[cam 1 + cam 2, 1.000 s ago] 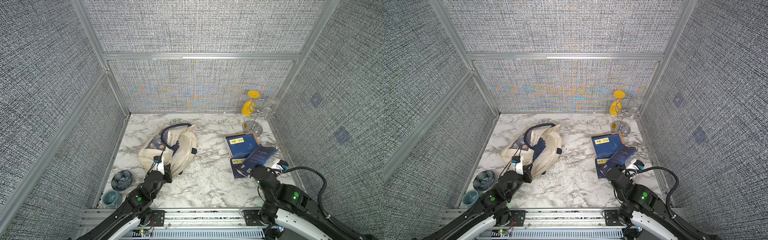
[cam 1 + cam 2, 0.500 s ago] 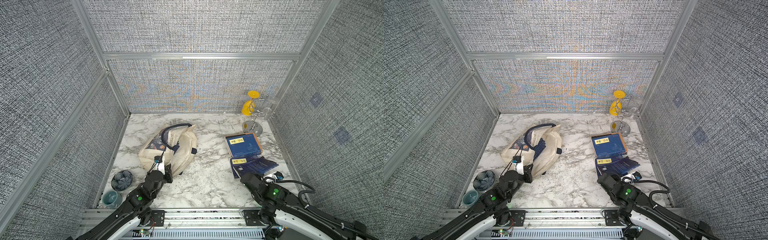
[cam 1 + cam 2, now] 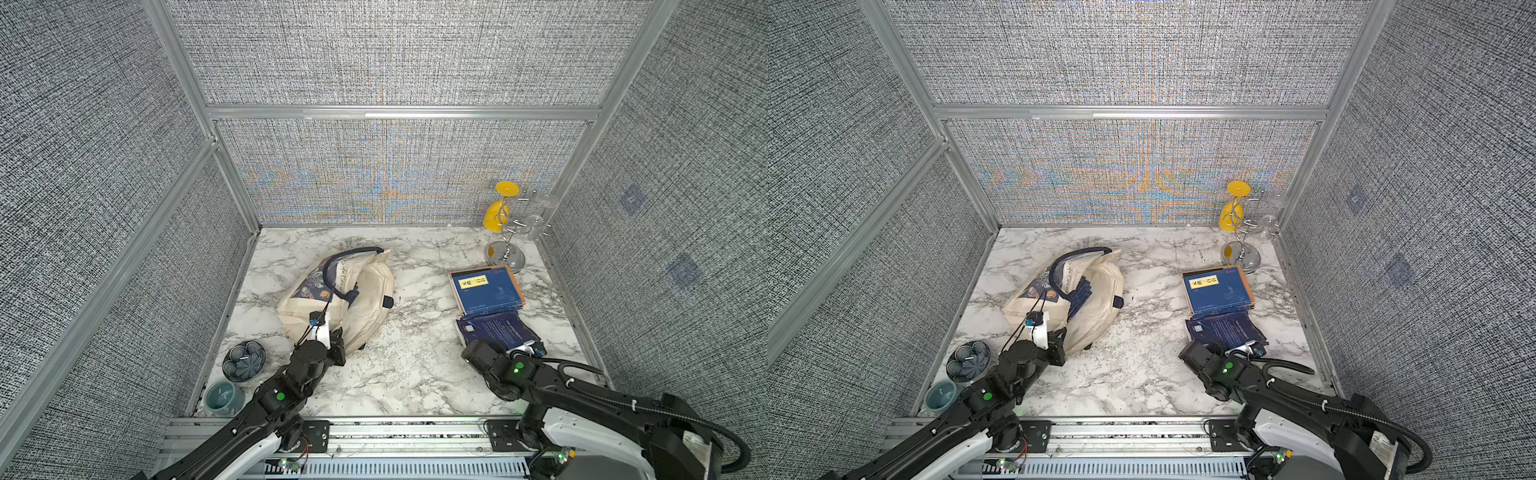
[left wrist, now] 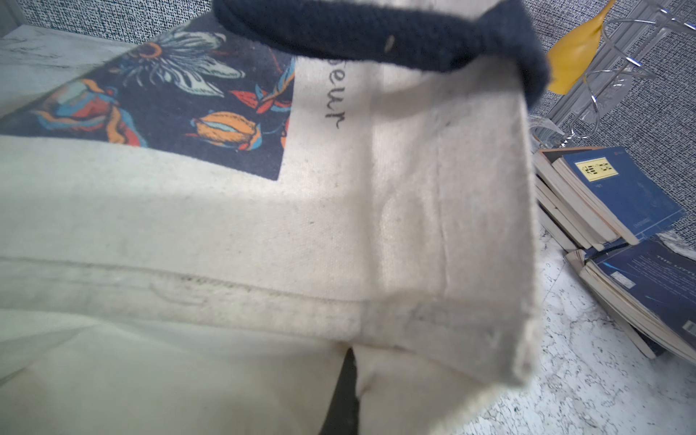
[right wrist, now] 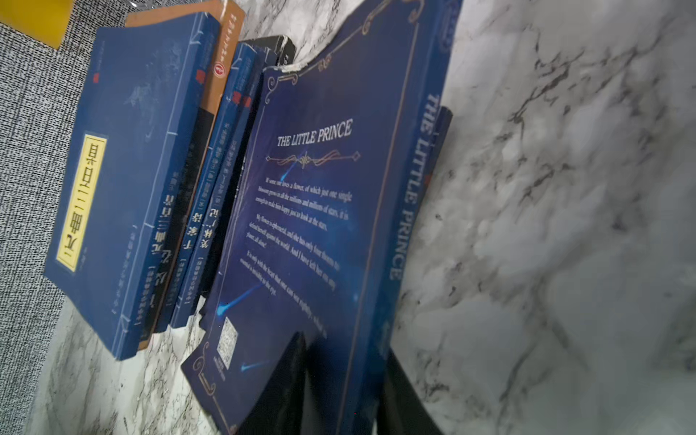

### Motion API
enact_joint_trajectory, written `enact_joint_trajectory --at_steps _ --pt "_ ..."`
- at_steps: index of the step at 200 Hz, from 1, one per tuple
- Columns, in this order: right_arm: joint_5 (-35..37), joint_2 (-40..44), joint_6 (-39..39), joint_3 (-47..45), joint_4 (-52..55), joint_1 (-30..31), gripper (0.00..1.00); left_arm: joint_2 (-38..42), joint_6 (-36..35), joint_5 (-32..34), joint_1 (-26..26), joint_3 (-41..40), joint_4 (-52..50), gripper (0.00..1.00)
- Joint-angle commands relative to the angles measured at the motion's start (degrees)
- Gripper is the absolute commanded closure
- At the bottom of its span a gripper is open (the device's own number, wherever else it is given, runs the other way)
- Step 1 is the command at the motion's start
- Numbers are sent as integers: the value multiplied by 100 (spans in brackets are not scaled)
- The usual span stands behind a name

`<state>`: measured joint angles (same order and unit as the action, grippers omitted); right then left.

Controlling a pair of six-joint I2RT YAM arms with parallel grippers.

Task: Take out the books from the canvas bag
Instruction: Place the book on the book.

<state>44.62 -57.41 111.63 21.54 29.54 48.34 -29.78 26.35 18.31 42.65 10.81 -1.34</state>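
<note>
The canvas bag lies on its side left of centre, cream with a navy handle and a floral panel. My left gripper is shut on the bag's near bottom edge. At the right, several navy books are stacked, the top one bearing a yellow label. In front of them lies a navy book titled "The Little Prince". My right gripper is open, its fingers astride that book's near edge. The bag's inside is hidden.
A chrome glass rack with a yellow glass stands at the back right, just behind the books. A patterned blue bowl and a teal cup sit at the front left. Grey fabric walls close in three sides of the marble table.
My right arm has lowered the tilted "Little Prince" book onto another navy book in front of the stack and drawn back, and its jaws have parted. The left gripper and the bag have not moved.
</note>
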Motion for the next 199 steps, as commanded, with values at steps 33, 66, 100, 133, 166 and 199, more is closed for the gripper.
enact_joint_trajectory --at_steps 33,66,100,133,166,199 --pt "-435 -309 -413 182 -343 -70 37 -88 -50 -15 0 26 244 100" --pt "-615 -189 -582 607 673 -96 20 -90 -59 -12 3 27 231 100" --pt "-536 75 -927 1058 1775 -114 7 -98 -68 -8 0 35 240 100" --pt "-605 450 -2773 1221 1132 -124 5 -68 -110 -89 5 52 218 100" --pt "-1930 646 -5433 681 -2064 -123 6 30 -85 -60 1 40 150 100" --pt "-2163 308 -5626 793 -2466 -123 5 78 136 215 9 64 -83 100"
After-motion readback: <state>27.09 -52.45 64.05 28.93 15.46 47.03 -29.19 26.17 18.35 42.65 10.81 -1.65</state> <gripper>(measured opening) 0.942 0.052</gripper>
